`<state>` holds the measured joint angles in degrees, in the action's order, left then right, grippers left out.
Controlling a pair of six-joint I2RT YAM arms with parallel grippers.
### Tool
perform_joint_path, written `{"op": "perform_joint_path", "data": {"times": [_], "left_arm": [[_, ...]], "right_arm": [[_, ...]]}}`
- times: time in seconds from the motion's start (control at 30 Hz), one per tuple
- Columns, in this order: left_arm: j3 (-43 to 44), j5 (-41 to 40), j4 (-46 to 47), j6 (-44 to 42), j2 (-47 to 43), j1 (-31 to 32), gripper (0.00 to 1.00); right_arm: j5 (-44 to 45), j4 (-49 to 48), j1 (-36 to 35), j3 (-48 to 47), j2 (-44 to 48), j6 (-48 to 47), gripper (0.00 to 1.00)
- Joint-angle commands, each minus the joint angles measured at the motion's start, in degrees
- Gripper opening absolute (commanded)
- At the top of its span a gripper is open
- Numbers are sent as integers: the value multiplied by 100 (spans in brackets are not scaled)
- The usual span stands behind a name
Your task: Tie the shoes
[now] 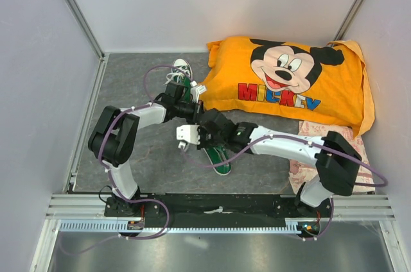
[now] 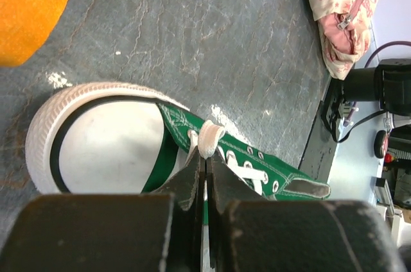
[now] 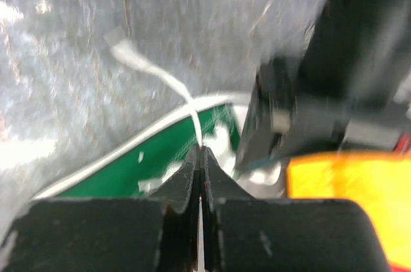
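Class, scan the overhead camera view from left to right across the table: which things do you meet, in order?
Black elbow of the left arm → far green canvas sneaker with white toe cap → near green canvas sneaker → pink-patterned cloth. The wide orange Mickey pillow overlaps several of these, so it is left out.

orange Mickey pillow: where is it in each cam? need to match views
Top external: pillow at upper right, on the far right part of the table.
Left wrist: pillow is the orange patch in the top-left corner.
Right wrist: pillow is the blurred orange patch at lower right.
Shared landmark: the mottled grey tabletop under it.
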<state>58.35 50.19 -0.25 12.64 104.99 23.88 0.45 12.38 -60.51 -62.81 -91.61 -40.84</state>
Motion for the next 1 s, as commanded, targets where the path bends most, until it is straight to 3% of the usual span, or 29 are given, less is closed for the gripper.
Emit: {"op": "perform_joint_path", "data": {"times": [0.0,0.2,0.47,0.63,0.87,0.97], "left_arm": [[-87,201,-203,-447,-418,-164,1],[-244,307,-511,-885,-751,-357,2],[-482,360,-599,-1176,-1007,-770,2],[-386,245,-651,-1220,-998,-1122,1],[-175,-96,-1126,-1598,-893,-1201,1],[-105,-404,-1354,-1756,-840,-1193,2]], "right_arm": [[-1081,1072,539,128,345,997,0],[-2371,1336,1497,514,890,1772,0],[-3279,1635,2306,1191,1330,2299,0],[-3305,1942,2579,1201,1418,2098,0],[-3113,2988,2711,621,540,1061,0],[-3522,3033,2711,568,197,1016,0]]}}
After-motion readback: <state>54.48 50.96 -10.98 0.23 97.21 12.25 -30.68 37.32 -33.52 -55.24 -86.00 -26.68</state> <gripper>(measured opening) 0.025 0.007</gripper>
